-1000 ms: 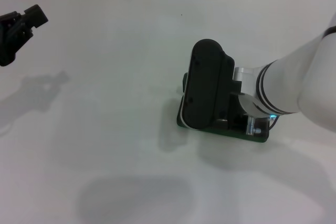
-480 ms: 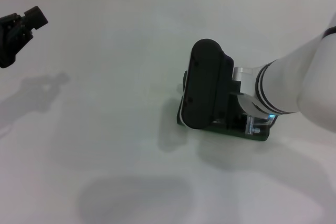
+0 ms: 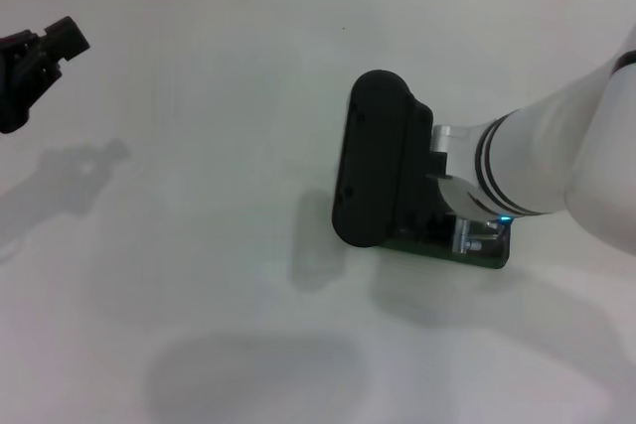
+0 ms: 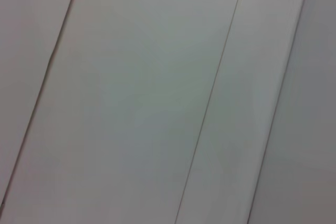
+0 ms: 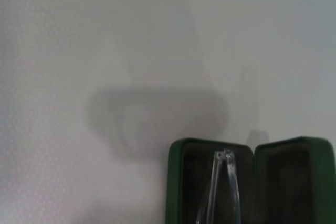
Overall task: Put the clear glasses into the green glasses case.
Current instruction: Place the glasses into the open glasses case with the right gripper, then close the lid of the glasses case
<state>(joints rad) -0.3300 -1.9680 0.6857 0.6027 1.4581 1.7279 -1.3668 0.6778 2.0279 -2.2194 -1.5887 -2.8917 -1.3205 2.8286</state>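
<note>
Looking down from my head, I see a wide white table point(image 3: 179, 245) filling almost the whole view, with a tiled wall along its far edge. My right arm, white with black bands, reaches in from the right side, and its large black wrist housing hangs over the table right of centre. That housing hides my right gripper point(image 3: 383, 201), so I cannot tell how far its fingers are apart or whether they hold anything. Under the arm lies the green glasses case point(image 3: 477, 255), of which only a dark green edge shows, flat on the table. My right wrist camera shows the case point(image 5: 178, 182) open, its two halves side by side with dark lining inside. The clear glasses point(image 5: 223, 182) are inside the half nearer the middle of that picture; I can make out two thin transparent arms lying close together, but not the lens. My left gripper point(image 3: 40, 52) is raised at the far left edge, well apart from the case. Its black fingers hold nothing and seem slightly parted. Its wrist camera shows only pale tiles.
</note>
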